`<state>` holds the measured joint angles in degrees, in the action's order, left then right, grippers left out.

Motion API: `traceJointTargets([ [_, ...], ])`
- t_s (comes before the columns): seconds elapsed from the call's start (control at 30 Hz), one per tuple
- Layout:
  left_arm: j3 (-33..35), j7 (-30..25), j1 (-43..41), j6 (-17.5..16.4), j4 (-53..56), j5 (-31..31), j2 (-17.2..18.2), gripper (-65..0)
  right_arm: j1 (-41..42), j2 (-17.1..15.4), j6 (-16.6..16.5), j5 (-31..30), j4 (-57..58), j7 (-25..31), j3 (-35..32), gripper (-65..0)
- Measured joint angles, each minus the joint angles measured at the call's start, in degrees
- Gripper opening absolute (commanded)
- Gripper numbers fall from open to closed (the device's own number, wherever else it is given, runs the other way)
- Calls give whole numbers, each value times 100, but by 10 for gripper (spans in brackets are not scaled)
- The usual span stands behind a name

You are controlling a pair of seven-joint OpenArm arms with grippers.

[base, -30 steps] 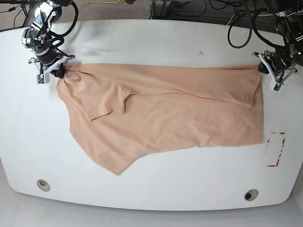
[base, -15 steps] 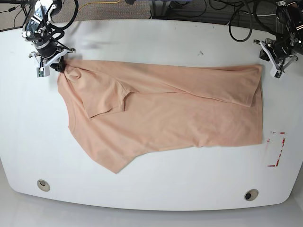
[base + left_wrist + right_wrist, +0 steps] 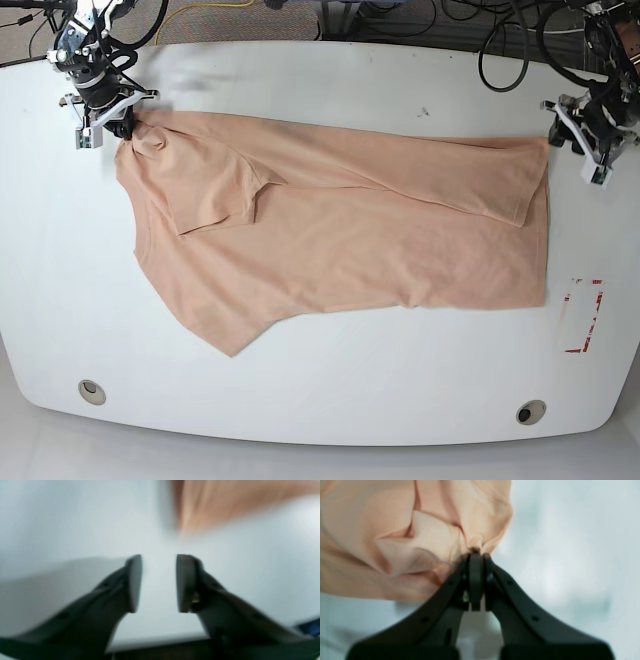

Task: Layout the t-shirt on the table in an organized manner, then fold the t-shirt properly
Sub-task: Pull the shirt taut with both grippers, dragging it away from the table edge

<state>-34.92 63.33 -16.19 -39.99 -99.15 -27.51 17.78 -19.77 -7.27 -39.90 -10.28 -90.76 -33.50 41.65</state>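
The peach t-shirt (image 3: 340, 230) lies spread across the white table (image 3: 330, 410), with a fold running along its far side and a sleeve folded over at the left. My right gripper (image 3: 122, 128) is at the shirt's far left corner. The right wrist view shows that gripper (image 3: 476, 555) shut on a bunched bit of the fabric (image 3: 420, 530). My left gripper (image 3: 578, 140) hovers just off the shirt's far right corner. In the left wrist view it (image 3: 158, 582) stands open with nothing between its fingers, and the blurred shirt edge (image 3: 225, 502) lies beyond them.
Two round grommet holes (image 3: 91, 391) (image 3: 530, 412) sit near the front edge. A red dashed mark (image 3: 583, 315) is at the right, just past the shirt's hem. Black cables (image 3: 500, 50) hang over the table's far edge.
The left gripper has opened, let go of the shirt's right corner and drawn slightly away. The right gripper has pulled its corner a little further back, shifting the shirt only slightly.
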Motion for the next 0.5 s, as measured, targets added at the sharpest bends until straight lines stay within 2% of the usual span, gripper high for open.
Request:
traceJointTargets([
  [0.13,-136,317,286,-13,-192,-120,-52,-276,4,2,-2,-2,0,4,-2,-644],
  [0.23,-254,520,503,20,-173,131,-125,-276,4,-4,-2,0,4,-2,-2,-644],
  [0.4,-116,433,811,4,144,68,-162,-276,4,11,-2,-2,0,4,-2,-644],
  [0.5,101,444,992,7,516,345,-190,-276,22,-2,-7,-2,0,0,-2,-644],
])
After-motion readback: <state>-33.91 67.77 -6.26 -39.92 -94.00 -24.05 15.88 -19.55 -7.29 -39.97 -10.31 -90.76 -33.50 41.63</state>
